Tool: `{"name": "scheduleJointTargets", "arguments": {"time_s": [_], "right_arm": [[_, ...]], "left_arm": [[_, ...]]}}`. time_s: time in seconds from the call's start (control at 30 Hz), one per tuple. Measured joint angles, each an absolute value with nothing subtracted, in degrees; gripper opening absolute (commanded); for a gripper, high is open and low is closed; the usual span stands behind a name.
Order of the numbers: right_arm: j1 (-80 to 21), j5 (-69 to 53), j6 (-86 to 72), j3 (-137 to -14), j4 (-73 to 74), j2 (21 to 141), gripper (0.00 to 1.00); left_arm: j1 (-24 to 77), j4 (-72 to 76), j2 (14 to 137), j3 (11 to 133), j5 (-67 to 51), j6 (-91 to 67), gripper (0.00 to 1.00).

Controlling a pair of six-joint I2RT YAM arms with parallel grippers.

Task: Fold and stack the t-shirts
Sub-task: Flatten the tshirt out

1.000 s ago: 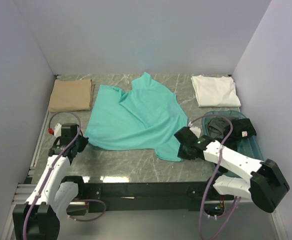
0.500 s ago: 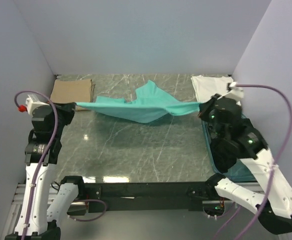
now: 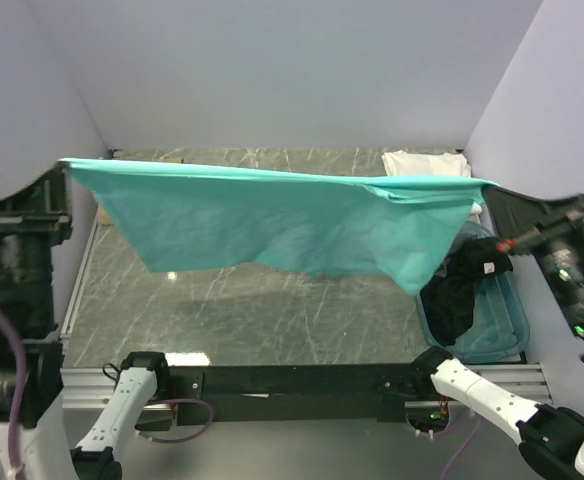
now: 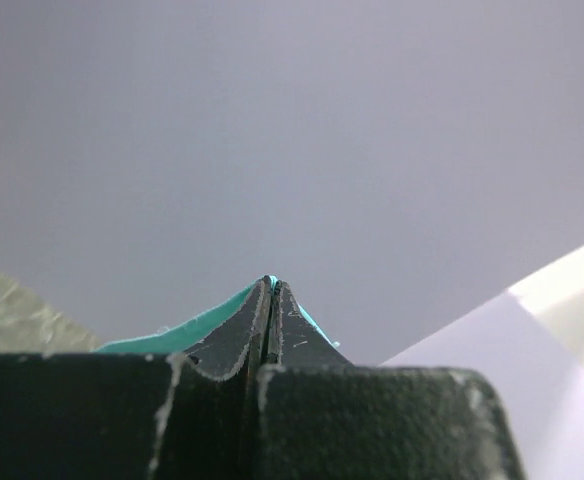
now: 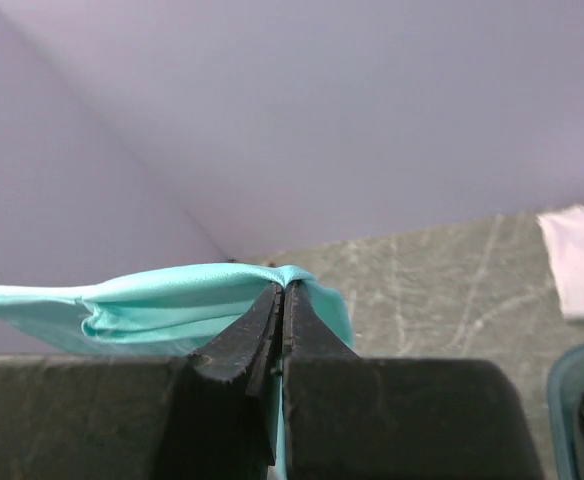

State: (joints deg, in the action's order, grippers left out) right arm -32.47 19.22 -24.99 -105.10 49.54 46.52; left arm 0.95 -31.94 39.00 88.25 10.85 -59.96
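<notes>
Pale lilac walls on three sides of a grey marbled desk [image 3: 272, 320]. At far left, raised high, left pincer [image 4: 270, 284]: pressed fully together on a thin edge of the teal t-shirt [image 3: 272, 225], a sliver of teal cloth showing beside the black fingers [image 4: 227, 340]. Stretched from there across the whole width, well above the desk, hanging as a broad sheet, top edge taut, lower edge uneven and lowest toward the right. Behind that top edge, at the far right corner of the desk, a folded white t-shirt [image 3: 424, 163], partly hidden. At right, right pincer [image 5: 285, 288]: likewise clamped tight on the teal t-shirt's other end, cloth bunched in folds to its left. Below, on the near right of the desk, a blue-green tub [image 3: 507, 325] with dark grey t-shirts [image 3: 457, 290] heaped inside and draped at its left rim.
</notes>
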Motion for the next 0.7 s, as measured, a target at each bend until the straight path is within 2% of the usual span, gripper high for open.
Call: {"name": "scheduleJointTargets", "arguments": {"time_s": [0.2,0.4,0.53,0.7], "right_arm": [[-32.5,10.3,-24.1,-110.8,52.1,43.1,0.0],[-32.4,5.8,-23.3,-112.1,53.7,42.1,0.0],[-32.4,7.7,-22.8,-109.5,53.5,42.1,0.0],[-32.3,14.3,-21.9,-102.3,51.8,43.9,0.0]], "left_arm": [[1.0,-33.0,37.0,97.6,11.3,-57.8,0.01],[1.0,-34.0,35.3,99.1,11.4,-56.9,0.01],[1.0,-33.5,35.4,96.1,11.5,-56.7,0.01],[1.0,-31.0,36.9,86.2,11.8,-56.7,0.01]]}}
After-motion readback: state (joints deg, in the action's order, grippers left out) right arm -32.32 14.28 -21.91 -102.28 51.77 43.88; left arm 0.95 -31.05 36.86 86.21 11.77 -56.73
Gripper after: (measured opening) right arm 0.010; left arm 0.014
